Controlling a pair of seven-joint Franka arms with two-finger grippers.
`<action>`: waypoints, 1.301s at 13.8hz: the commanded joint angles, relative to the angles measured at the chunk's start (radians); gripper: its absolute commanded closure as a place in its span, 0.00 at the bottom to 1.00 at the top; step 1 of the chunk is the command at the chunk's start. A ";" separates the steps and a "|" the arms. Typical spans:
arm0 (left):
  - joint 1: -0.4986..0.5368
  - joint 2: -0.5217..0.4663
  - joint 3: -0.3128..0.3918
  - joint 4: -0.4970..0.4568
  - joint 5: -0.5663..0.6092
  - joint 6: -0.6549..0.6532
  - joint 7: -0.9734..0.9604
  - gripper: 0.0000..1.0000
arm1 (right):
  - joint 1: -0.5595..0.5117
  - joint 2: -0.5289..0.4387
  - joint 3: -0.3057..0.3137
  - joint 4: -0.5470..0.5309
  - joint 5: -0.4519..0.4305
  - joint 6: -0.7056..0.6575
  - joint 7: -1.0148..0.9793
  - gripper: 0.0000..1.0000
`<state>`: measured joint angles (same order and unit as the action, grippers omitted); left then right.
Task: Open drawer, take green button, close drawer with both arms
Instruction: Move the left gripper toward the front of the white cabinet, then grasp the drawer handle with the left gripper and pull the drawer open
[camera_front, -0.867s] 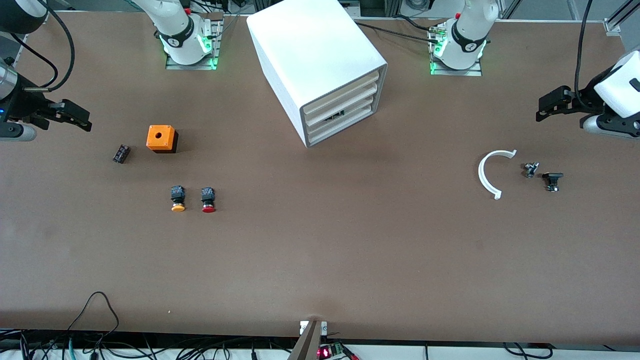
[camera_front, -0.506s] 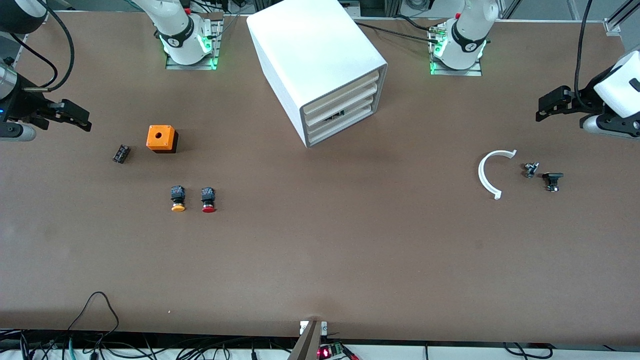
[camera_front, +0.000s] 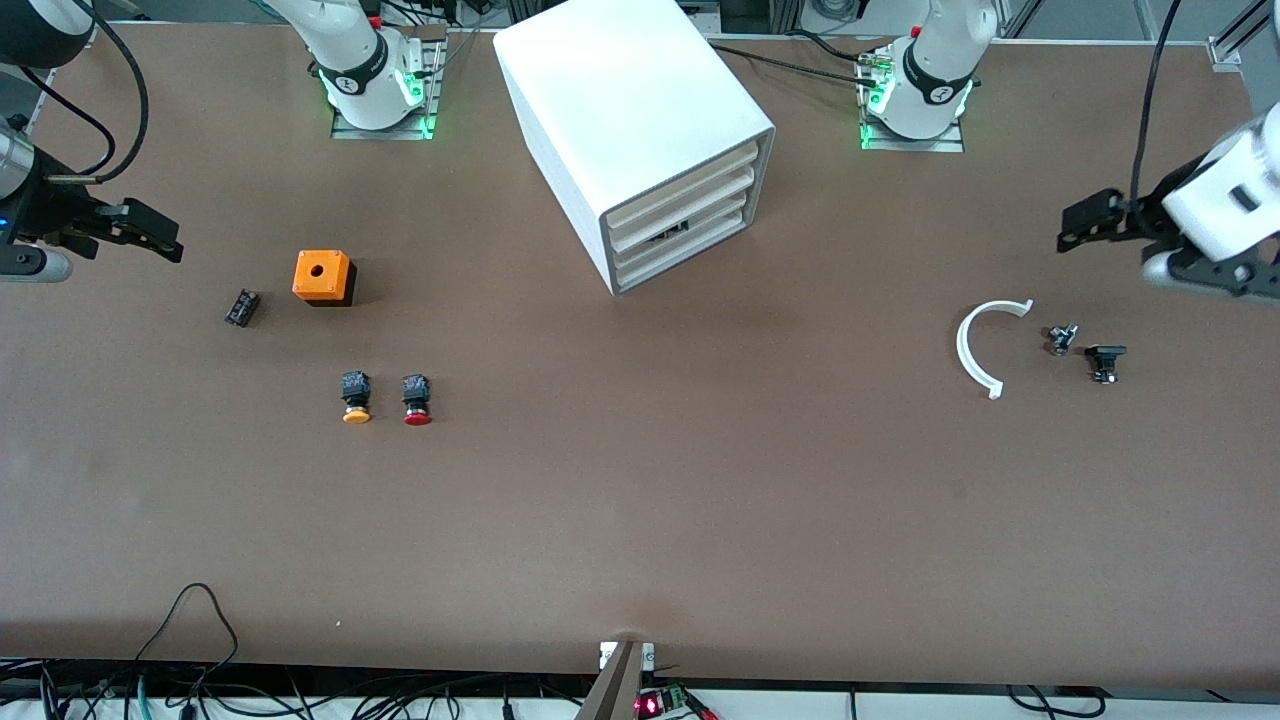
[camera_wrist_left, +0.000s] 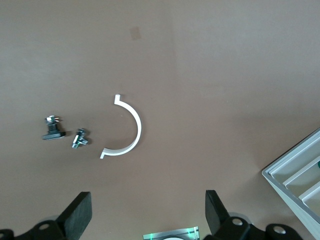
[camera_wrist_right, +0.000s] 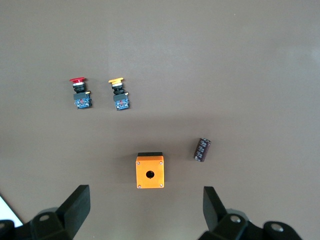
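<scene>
The white cabinet stands mid-table between the arm bases, and its corner shows in the left wrist view. Its four cream-fronted drawers are all shut. The green-capped button is hidden. My left gripper hangs open and empty over the table at the left arm's end; the left wrist view shows it with jaws wide apart. My right gripper hangs open and empty over the right arm's end; the right wrist view shows it above an orange box.
The orange box, a black capacitor, an orange-capped button and a red-capped button lie toward the right arm's end. A white arc piece and two small bolts lie toward the left arm's end.
My left gripper has shifted a little toward the cabinet and its wrist has turned. The right arm has not moved. The drawers stay shut.
</scene>
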<state>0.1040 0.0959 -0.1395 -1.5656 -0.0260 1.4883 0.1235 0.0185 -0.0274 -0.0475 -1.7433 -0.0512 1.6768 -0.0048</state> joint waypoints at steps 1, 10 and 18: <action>-0.036 0.077 0.001 0.071 -0.005 -0.026 0.015 0.00 | -0.002 -0.011 -0.005 -0.012 0.016 -0.002 -0.015 0.00; -0.049 0.451 -0.002 -0.141 -0.590 0.150 0.059 0.00 | 0.003 0.072 -0.008 0.051 0.017 0.000 -0.004 0.00; -0.159 0.568 -0.163 -0.404 -0.939 0.329 0.243 0.00 | 0.034 0.153 0.005 0.054 0.082 0.049 -0.014 0.00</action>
<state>-0.0698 0.7008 -0.2684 -1.9142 -0.9427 1.7904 0.3391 0.0510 0.0975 -0.0402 -1.7142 0.0003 1.7263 -0.0048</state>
